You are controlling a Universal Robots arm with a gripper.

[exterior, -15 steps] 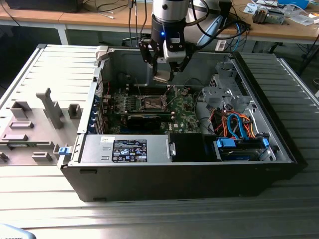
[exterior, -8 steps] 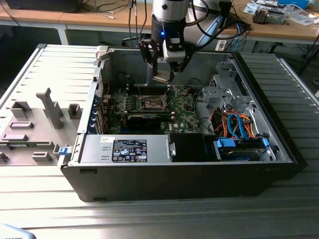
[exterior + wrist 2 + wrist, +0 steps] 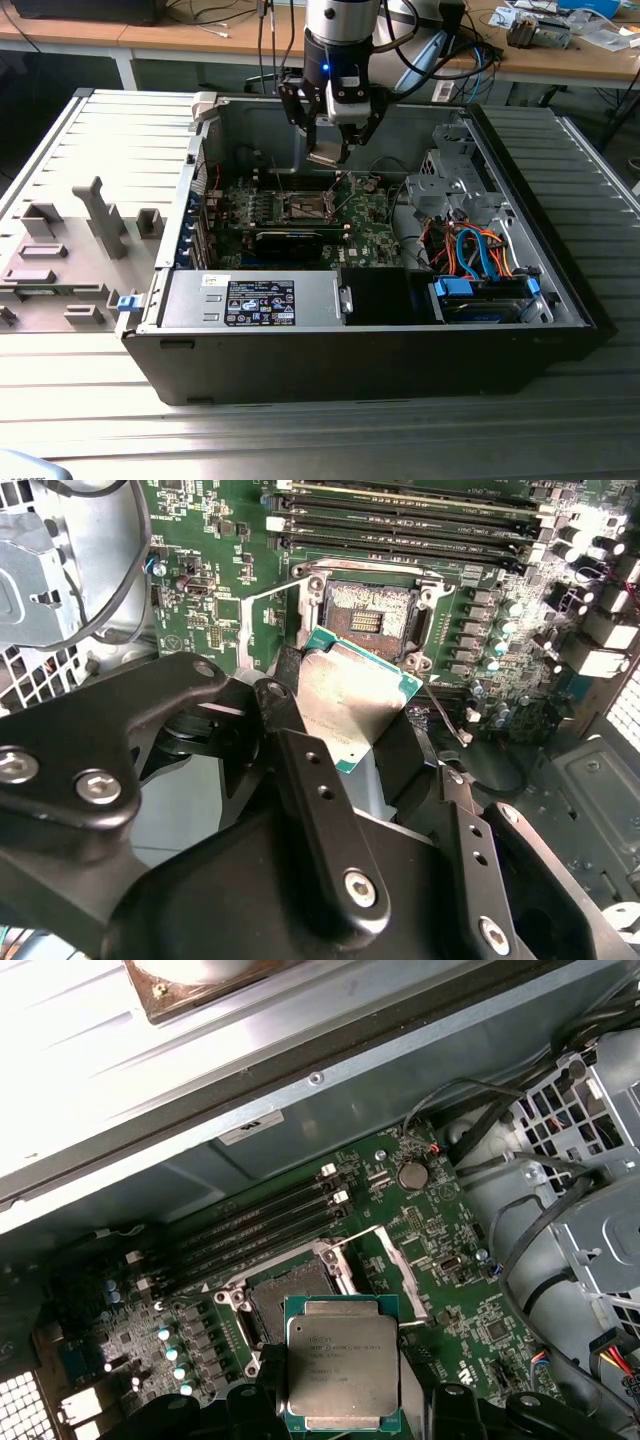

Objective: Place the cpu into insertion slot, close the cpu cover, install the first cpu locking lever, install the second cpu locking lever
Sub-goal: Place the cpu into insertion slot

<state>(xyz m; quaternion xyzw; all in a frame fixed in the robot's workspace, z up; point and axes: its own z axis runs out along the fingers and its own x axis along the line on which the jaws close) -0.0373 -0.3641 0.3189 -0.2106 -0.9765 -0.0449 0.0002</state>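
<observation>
1. Nearest the exterior camera, a black computer case point(image 3: 350, 350) is seen lying on its side with the top open.
2. A green board point(image 3: 380, 240) is laid flat on the case floor. It is seen below the arm in the exterior view.
3. The gripper point(image 3: 330, 148) is hung over the board's middle, toward the case's far wall. Its fingers point(image 3: 300, 770) are clamped on two opposite edges of the cpu point(image 3: 340, 1365) and are spread no wider than the chip.
4. The cpu cover point(image 3: 410, 1280) is swung up, open, beside the insertion slot point(image 3: 370, 615).
5. The slot is left uncovered, and its dark square with a brownish centre is exposed. The locking levers cannot be made out with certainty.
6. The cpu is held clear of the board, near the slot but apart from it. Its metal top is turned toward both wrist cameras. Being nearly square, it shows hardly any long axis. In the second wrist view one green corner is pointed toward the slot. Its rear edge is covered by the fingers, and its underside is not seen.
</observation>
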